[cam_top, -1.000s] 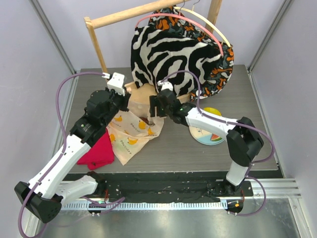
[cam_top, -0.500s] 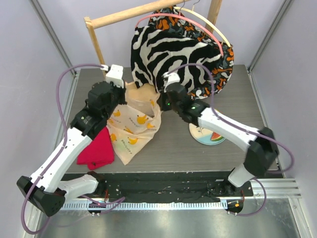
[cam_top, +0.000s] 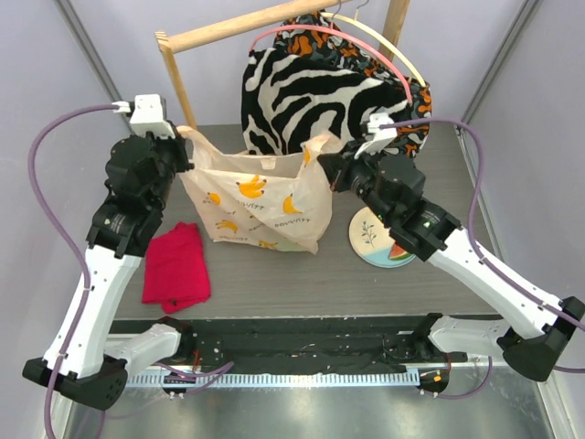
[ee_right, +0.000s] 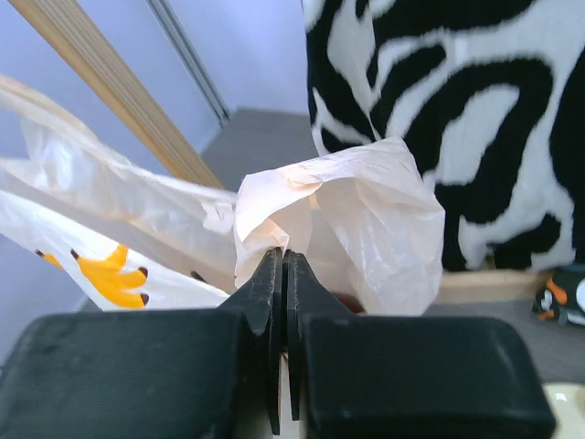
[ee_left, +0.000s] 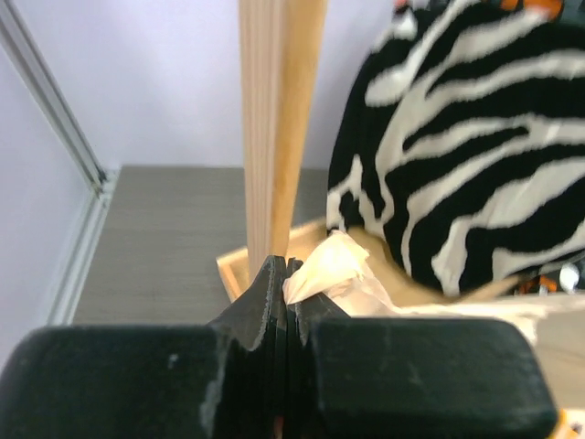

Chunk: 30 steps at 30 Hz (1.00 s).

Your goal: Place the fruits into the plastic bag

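The plastic bag [cam_top: 260, 197], cream with printed bananas, hangs stretched between my two grippers above the table, its bottom clear of the surface. My left gripper [cam_top: 183, 139] is shut on the bag's left handle [ee_left: 334, 265], close to the wooden post [ee_left: 274, 128]. My right gripper [cam_top: 320, 163] is shut on the right handle [ee_right: 338, 210], the crumpled plastic bunched above its closed jaws. Both wrist views show the jaws [ee_left: 286, 267] [ee_right: 281, 258] pressed together on thin plastic. A watermelon slice shows on the plate.
A red cloth [cam_top: 176, 265] lies at the left front. A white-and-blue plate [cam_top: 384, 240] sits under my right arm. A zebra-striped garment [cam_top: 320, 91] hangs from a wooden rack [cam_top: 238, 26] right behind the bag.
The right gripper shut on the bag's handle. Both arms then rose and drew apart, lifting the bag from lying flat on the table to hanging spread between them.
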### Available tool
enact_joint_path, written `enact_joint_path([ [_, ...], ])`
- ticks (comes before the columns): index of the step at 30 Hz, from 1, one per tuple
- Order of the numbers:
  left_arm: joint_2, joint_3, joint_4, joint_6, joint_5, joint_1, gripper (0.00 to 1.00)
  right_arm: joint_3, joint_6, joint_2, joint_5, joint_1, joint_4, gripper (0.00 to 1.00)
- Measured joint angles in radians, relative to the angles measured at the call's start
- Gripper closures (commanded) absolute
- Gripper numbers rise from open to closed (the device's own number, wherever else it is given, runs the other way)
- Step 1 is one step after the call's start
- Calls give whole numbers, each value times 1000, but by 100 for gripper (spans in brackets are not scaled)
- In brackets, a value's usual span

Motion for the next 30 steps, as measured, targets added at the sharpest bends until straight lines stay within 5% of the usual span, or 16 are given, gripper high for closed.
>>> enact_joint_path([
  [8, 18, -167, 2, -8, 159, 8, 100, -137, 5, 24, -20, -1, -59, 98],
  [11, 26, -188, 5, -8, 204, 8, 100, -146, 9, 23, -19, -1, -65, 89],
  [13, 27, -195, 13, -8, 219, 8, 100, -146, 12, 19, -19, -1, -65, 77],
  [14, 25, -202, 26, -8, 225, 8, 100, -146, 14, 14, -19, -1, -66, 58],
  [17, 15, -231, 61, -7, 228, 8, 100, -146, 19, -1, -19, -1, -63, 25],
  [19, 4, -256, 80, 1, 228, 8, 100, -146, 19, -11, -19, -1, -61, 13],
  [26, -23, -340, 128, 47, 181, 8, 100, -146, 16, -109, 13, -14, -66, 5],
  [30, -26, -374, 140, 53, 182, 8, 100, -145, 61, -165, 42, -122, -105, 4],
])
